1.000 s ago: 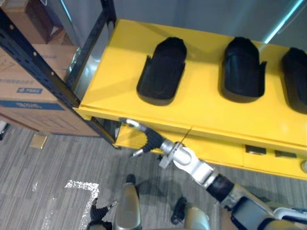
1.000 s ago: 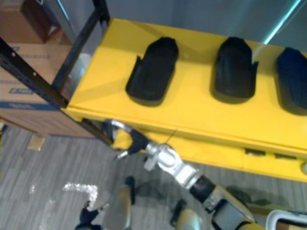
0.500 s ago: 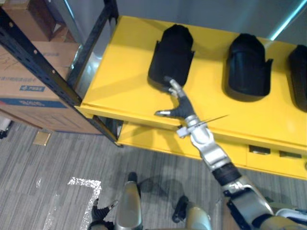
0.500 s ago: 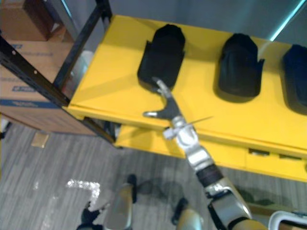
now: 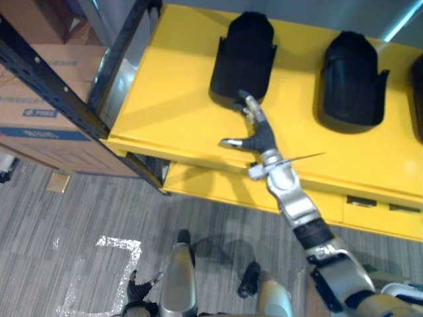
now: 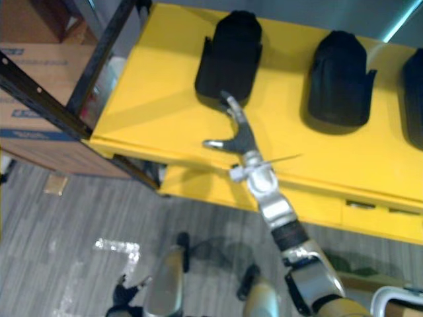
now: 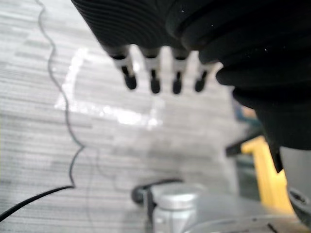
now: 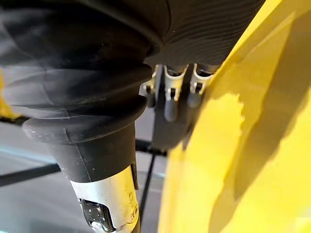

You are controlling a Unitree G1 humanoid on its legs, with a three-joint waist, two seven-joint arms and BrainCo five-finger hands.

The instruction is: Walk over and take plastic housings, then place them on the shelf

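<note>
On yellow shelf [image 5: 175, 109], black scoop-shaped housing [image 5: 244, 53]; right hand [image 5: 260, 137] outstretched at its edge.

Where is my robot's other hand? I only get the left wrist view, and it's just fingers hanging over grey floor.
Observer: The right hand is stretched out over the yellow shelf, fingers open.
Operator: Is it holding something?
Observer: No. Its fingertips reach the near end of the leftmost black housing, with nothing curled round it; whether they touch, I cannot tell.
Operator: Are there more of those?
Observer: Yes. A second housing lies to the right of it, and part of a third housing shows at the edge.
</note>
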